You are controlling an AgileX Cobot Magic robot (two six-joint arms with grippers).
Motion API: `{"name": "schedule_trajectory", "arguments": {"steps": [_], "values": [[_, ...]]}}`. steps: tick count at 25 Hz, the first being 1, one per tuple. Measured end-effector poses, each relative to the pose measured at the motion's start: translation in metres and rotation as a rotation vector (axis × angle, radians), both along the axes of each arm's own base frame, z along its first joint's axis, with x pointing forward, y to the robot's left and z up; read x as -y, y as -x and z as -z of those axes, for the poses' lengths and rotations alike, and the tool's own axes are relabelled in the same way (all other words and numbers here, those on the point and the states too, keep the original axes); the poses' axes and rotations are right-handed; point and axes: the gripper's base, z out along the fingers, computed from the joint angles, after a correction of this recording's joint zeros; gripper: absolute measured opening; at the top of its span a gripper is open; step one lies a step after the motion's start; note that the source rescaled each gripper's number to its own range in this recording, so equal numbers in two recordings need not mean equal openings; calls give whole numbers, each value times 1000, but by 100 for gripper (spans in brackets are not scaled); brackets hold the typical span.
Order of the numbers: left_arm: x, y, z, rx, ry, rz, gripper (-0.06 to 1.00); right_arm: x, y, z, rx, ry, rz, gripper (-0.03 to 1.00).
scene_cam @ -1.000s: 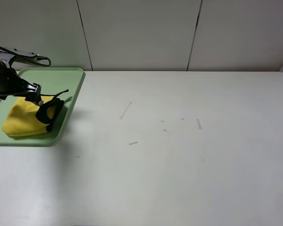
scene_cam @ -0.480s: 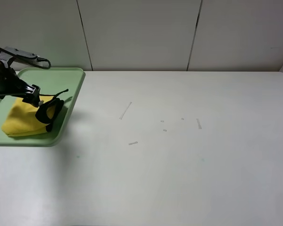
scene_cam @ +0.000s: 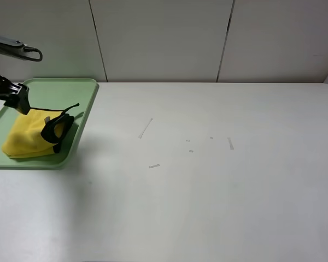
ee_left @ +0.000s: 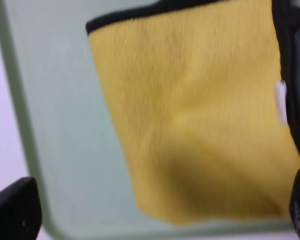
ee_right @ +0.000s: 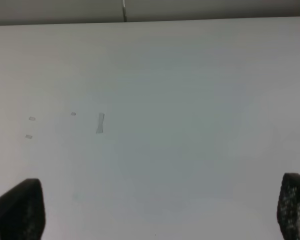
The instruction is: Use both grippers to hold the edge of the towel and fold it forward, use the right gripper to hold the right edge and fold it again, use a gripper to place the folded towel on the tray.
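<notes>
On the pale green tray (scene_cam: 82,95), at the far left of the white table (scene_cam: 208,191) in the high view, the folded yellow towel (scene_cam: 27,139) lies as a compact bundle wholly within the raised rim, toward the tray's near end, so the final placement step reads as complete. Its black-bound edge (scene_cam: 57,131) curls up at the side of the bundle nearest the table's middle, and a thin black strand projects from it toward the rim; this loose curl suggests the folds are slack, not pressed flat. The left hand (scene_cam: 16,98) appears at the left border of the high view, raised clear of the towel and apart from it, above the far part of the tray. In the left wrist view the two dark fingertips (ee_left: 12,210) sit at opposite corners of the picture with the towel (ee_left: 200,125) and tray floor (ee_left: 55,100) lying untouched between and below them, so the jaws stand spread wide and grip nothing; this posture is consistent with a release and a lift-off. The right hand is outside the high view; its wrist camera shows both fingertips (ee_right: 15,210) set wide apart over bare table (ee_right: 165,100) with only small scraps of tape (ee_right: 100,122) ahead, so it too is spread and empty, parked away from the tray where it cannot disturb the towel. No further handling appears necessary.
</notes>
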Motion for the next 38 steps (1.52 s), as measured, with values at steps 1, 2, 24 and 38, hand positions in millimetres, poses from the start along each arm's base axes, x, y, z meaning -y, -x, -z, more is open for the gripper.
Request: {"name": "schedule_trajectory", "arguments": {"steps": [1,2,24,38], "values": [[0,4,-4,-15,-2,-4,100,0,0,0,0,0,0,100],[0,9,-9,-27,-4,-8,100,0,0,0,0,0,0,100],[22,192,-55,-118,181,-87,100,0,0,0,0,0,0,100],[29,251,-65,107,226,-61,100,0,0,0,0,0,0,100]]}}
